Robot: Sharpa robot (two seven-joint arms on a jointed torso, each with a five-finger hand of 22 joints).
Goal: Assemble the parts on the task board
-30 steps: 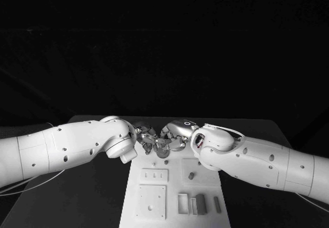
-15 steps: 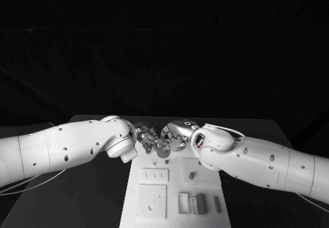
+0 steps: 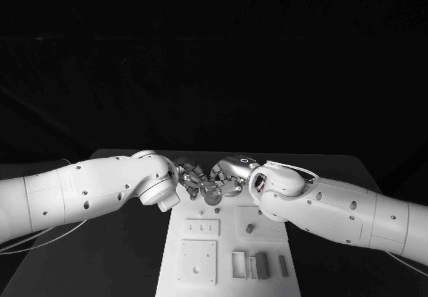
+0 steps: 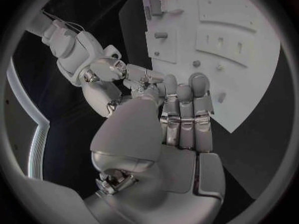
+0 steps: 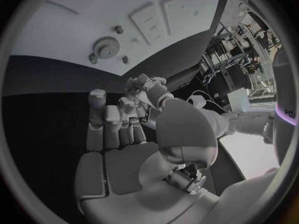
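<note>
Right now both hands meet over the far end of the task board (image 3: 227,260). Left hand (image 3: 188,175) & right hand (image 3: 230,174) touch fingertips; can't tell if either holds a part. Gear (image 5: 106,47) lies on the board's far end, small blocks (image 3: 258,265) stand at its near-right corner.

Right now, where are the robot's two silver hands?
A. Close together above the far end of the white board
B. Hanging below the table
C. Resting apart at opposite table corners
A: the left hand and right hand nearly meet over the white task board's far end.
</note>
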